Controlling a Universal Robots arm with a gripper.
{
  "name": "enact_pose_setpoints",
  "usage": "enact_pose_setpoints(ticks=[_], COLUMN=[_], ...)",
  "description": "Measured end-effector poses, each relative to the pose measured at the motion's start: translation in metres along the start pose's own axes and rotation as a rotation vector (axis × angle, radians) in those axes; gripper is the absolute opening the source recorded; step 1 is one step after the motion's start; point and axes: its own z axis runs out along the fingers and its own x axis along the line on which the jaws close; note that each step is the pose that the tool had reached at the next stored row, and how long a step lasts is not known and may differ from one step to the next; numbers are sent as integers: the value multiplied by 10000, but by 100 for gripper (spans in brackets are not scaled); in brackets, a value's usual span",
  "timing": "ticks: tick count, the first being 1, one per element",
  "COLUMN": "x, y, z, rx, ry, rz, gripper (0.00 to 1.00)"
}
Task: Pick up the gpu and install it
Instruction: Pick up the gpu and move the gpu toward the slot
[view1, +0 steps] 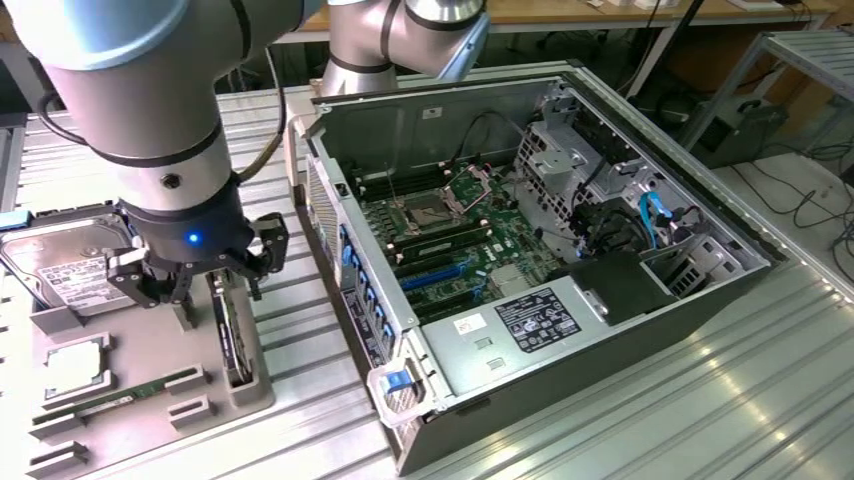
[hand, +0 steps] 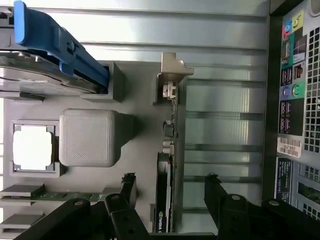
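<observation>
The gripper (hand: 170, 178) stood with its black fingers (hand: 128, 192) spread wide, one on either side of the gpu (hand: 163, 200), touching neither face. The gpu sat edge-on in a grey holder tray (hand: 137, 100), its metal bracket (hand: 173, 70) at the end away from the gripper. The tray also held a hard drive (hand: 40, 75) with a blue rail (hand: 55, 40), a CPU (hand: 32, 148) and a RAM stick (hand: 55, 196). Across a strip of ribbed metal table (hand: 225, 30) stood the computer case's port panel (hand: 295, 100).

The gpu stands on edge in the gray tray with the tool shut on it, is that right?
Not quite: the tool is open, not shut on the gpu. In the wrist view its fingers stand apart, with a gap to the gpu on each side. The gpu does stand on edge in the gray tray.
</observation>
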Motion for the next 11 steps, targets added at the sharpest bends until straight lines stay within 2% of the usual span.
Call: enact_pose_setpoints(ticks=[1,2,3,11], x=[1,4,23,26], y=[-5,8,4,-5], z=[44,224,350,412], rx=[0,13,13,15], ry=[4,52,55,45], rz=[1,68,88,332], gripper=[66,66,66,66])
